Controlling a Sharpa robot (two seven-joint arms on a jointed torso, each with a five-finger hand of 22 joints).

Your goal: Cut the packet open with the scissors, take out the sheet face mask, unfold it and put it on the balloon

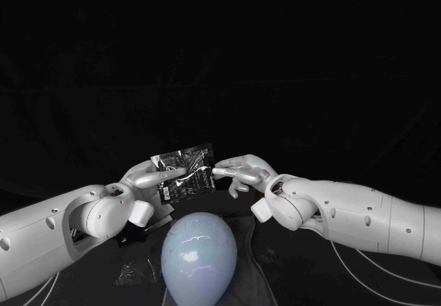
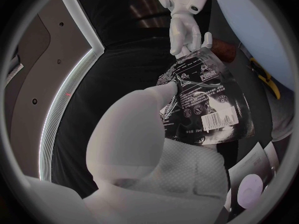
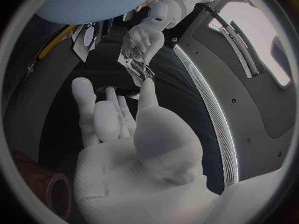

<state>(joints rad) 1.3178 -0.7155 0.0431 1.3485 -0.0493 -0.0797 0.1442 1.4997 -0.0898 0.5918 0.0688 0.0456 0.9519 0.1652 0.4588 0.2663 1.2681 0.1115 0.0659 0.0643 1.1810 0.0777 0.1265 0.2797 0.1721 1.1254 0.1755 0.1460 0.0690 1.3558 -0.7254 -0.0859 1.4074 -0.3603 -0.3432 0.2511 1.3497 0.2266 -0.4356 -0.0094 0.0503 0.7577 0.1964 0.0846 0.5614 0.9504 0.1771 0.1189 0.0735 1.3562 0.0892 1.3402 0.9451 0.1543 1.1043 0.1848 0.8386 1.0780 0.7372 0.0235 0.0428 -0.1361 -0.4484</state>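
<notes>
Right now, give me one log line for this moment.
left hand: holds packet | right hand: pinches packet edge | packet: raised above balloon

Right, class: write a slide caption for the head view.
Left hand and right hand hold a dark printed foil packet above a pale oval balloon on the black table.

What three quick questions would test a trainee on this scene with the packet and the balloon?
1. True or false: a sheet mask already covers the pale, smooth egg-shaped balloon.
2. The left hand and the right hand are raised over the table. Which holds the dark printed foil packet? A) left alone B) right alone C) both
3. Fill in: in the head view the packet is held ____ the balloon.
Key: 1 false, the balloon is bare; 2 C; 3 above.
</notes>
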